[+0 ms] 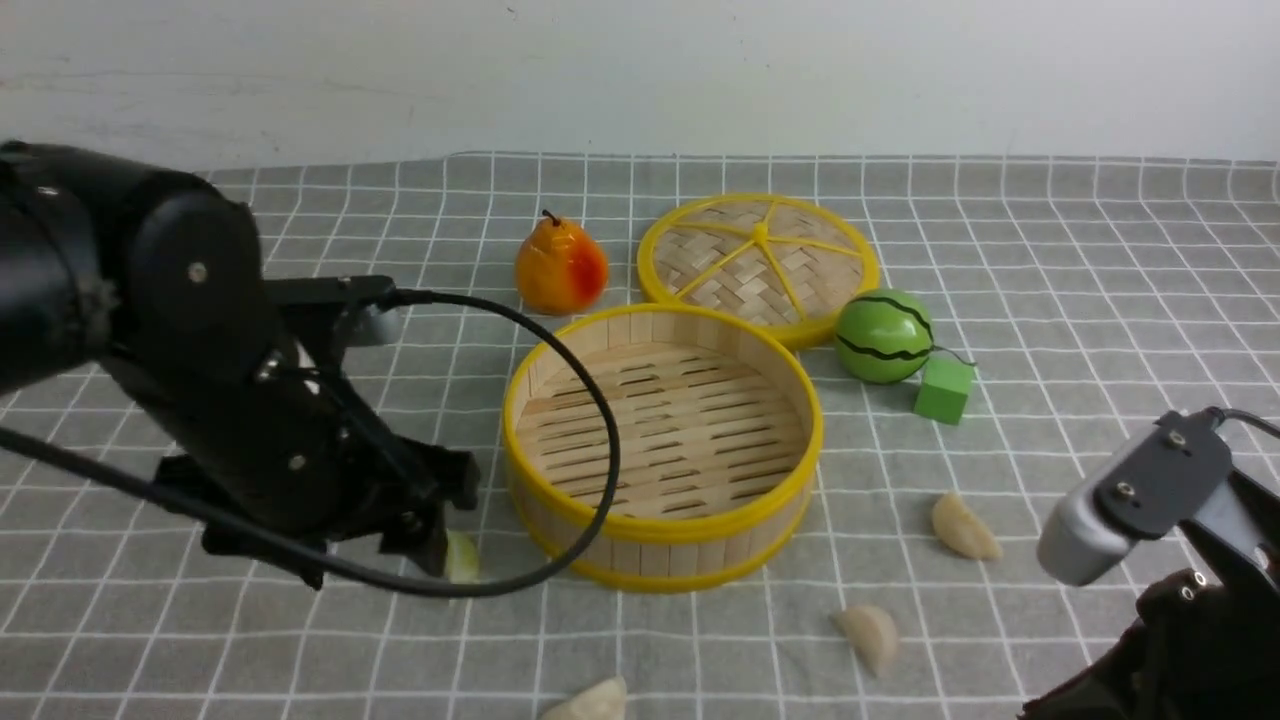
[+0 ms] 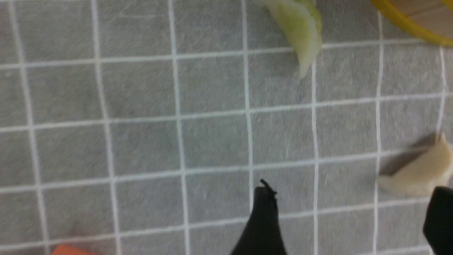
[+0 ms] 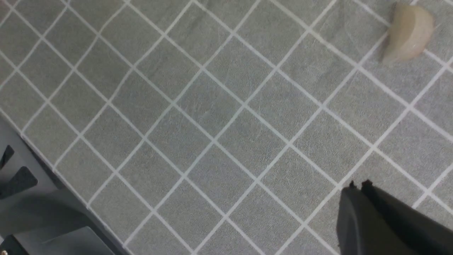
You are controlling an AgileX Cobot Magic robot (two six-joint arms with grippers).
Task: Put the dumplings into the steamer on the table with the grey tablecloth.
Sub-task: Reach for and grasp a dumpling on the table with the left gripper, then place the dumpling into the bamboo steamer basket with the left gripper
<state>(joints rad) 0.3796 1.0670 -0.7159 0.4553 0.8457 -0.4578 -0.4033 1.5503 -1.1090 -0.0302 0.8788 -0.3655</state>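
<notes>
A cream dumpling (image 3: 408, 32) lies on the grey tablecloth (image 3: 212, 124), well apart from the closed right gripper (image 3: 358, 185).

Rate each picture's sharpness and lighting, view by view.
Front view: sharp, soft even light, shadows barely visible. Left wrist view: blurred, the cream dumpling smeared, a dark shadow beside it. Right wrist view: crisp, tablecloth weave visible, no glare.

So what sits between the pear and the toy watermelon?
The flat woven lid lies between them on the grey tablecloth, seen in the front view.
</notes>
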